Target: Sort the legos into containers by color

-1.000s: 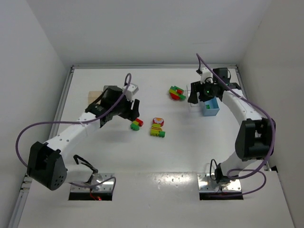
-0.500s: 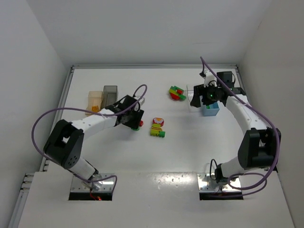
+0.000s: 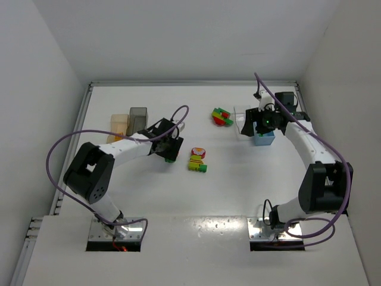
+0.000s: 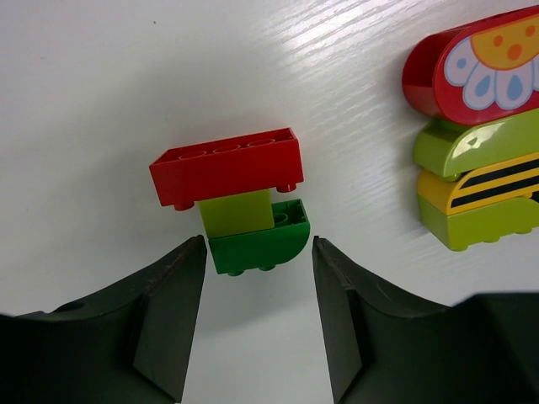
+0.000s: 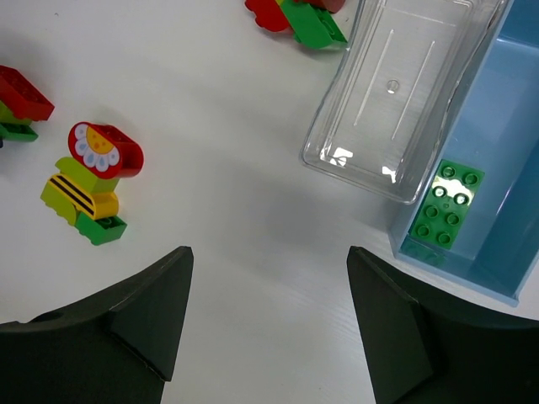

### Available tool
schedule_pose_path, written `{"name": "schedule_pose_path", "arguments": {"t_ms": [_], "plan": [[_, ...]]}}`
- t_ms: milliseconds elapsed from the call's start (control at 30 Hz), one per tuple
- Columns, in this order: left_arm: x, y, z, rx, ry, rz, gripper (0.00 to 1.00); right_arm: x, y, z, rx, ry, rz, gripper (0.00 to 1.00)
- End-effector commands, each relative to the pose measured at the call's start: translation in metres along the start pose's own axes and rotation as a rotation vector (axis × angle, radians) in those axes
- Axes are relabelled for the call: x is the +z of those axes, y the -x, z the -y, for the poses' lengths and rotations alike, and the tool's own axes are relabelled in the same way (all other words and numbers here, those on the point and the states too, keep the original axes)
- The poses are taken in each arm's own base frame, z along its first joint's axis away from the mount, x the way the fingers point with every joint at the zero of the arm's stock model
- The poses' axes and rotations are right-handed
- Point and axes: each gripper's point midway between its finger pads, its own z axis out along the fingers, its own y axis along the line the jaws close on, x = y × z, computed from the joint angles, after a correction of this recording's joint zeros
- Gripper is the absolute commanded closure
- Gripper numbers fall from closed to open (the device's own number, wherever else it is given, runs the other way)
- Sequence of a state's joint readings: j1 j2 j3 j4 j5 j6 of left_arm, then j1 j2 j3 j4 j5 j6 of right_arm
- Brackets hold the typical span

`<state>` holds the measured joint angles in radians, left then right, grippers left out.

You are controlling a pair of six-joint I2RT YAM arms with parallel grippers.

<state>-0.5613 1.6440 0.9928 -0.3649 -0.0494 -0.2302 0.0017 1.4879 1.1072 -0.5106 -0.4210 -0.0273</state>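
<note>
A small cluster of a red, a lime and a dark green brick [image 4: 240,202] lies on the table, its green end between the tips of my open left gripper [image 4: 258,244], untouched. In the top view that gripper [image 3: 169,152] is over this cluster. A taller cluster with a red flower brick, lime and striped yellow [image 4: 476,126] lies to its right [image 3: 197,159]. My right gripper [image 5: 269,252] is open and empty, above bare table beside the clear bin [image 5: 396,84] and the light blue bin [image 5: 497,168], which holds a green brick [image 5: 445,204].
A red and green cluster [image 3: 221,116] lies left of the clear bin [image 3: 243,122]. The orange bin [image 3: 119,126] and the dark grey bin [image 3: 137,118] stand side by side at the left. The light blue bin [image 3: 263,138] is under my right wrist.
My left gripper has swung down and right onto the red and green cluster. My right gripper has shifted a little to the right, uncovering the clear bin.
</note>
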Motion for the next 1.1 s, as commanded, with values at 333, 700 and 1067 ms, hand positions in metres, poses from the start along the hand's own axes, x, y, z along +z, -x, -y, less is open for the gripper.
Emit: {"name": "schedule_pose_path", "arguments": {"t_ms": [333, 700, 1067], "plan": [[-0.001, 0.036, -0.015, -0.085, 0.021, 0.073, 0.41, 0.0, 0.014, -0.003, -0.022, 0.034, 0.035, 0.26], [0.011, 0.03, -0.017, -0.091, 0.023, 0.032, 0.49, 0.002, 0.012, -0.002, -0.018, 0.035, 0.027, 0.26], [0.017, 0.014, -0.01, -0.107, 0.011, -0.008, 0.53, 0.004, 0.01, 0.0, -0.013, 0.027, 0.018, 0.26]]}}
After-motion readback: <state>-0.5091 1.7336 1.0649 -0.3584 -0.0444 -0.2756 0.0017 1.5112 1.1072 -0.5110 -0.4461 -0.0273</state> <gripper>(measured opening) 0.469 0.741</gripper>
